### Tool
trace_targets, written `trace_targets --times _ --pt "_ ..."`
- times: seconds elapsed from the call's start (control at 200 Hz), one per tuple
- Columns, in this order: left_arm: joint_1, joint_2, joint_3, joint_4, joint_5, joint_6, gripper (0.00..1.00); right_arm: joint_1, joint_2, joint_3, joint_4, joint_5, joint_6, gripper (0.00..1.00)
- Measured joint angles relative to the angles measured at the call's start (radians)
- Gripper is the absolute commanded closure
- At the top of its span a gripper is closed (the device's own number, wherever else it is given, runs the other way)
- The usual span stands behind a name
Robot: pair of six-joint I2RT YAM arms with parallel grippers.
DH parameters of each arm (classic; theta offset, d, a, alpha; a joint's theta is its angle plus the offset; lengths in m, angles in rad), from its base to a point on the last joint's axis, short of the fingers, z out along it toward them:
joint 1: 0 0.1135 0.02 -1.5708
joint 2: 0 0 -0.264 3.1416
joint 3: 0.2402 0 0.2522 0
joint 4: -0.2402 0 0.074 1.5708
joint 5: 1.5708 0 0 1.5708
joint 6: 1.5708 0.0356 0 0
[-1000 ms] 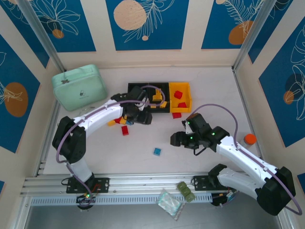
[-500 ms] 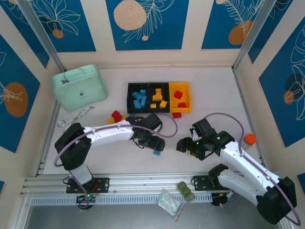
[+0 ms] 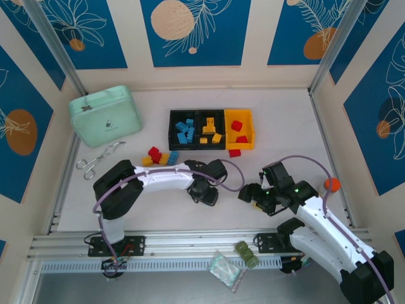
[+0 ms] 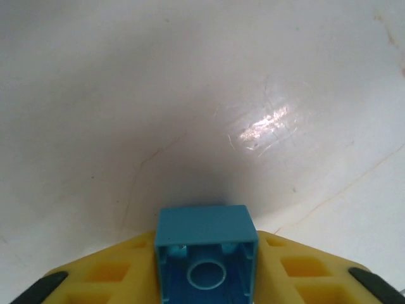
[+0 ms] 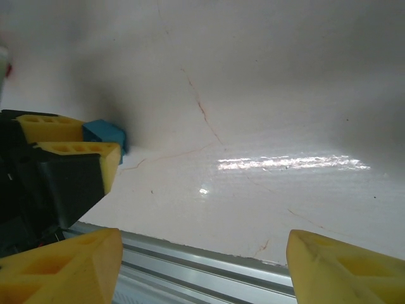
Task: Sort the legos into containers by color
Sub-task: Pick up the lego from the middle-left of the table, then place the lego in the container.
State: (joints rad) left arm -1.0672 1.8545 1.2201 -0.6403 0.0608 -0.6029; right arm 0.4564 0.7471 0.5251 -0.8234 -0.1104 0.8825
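Pinching a blue lego point(image 4: 204, 229) on the table point(image 4: 190, 95), left claw point(image 3: 205, 194), right claw point(image 5: 200, 251) spread, holding nothing.

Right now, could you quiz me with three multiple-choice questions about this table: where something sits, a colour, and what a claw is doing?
1. Which bin holds the blue bricks?
A. the left black bin
B. the middle black bin
C. the orange-yellow bin

2. What colour is the brick in the left claw?
A. red
B. yellow
C. blue

3. How is the right claw?
A. shut on a red brick
B. open with nothing in it
C. shut on the scissors

Answers:
1 A: the top view shows them lying together in the leftmost of the three bins.
2 C: the left wrist view shows a blue brick pinched between the yellow pads.
3 B: in the right wrist view it stands wide apart with nothing inside.
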Motion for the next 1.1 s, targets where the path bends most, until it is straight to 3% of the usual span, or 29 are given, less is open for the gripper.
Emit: trace_targets --times 0.34,0.645,0.9,1.101 --pt "0.038 -0.047 0.0 -0.032 -0.053 0.009 0.74 0.019 0.015 -0.017 0.069 -0.06 -0.002 0.31" --pt "0.244 -0.161 0.024 -0.053 -0.101 0.063 0.74 0.092 0.129 -0.001 0.172 -0.055 -0.002 0.31" --pt "0.414 -0.141 0.187 -0.063 -0.117 0.117 0.74 0.143 0.275 0.085 0.263 -0.037 -0.002 0.32" --pt "0.493 -0.003 0.418 -0.093 -0.146 0.166 0.74 0.179 0.351 0.111 0.307 -0.017 -0.002 0.32"
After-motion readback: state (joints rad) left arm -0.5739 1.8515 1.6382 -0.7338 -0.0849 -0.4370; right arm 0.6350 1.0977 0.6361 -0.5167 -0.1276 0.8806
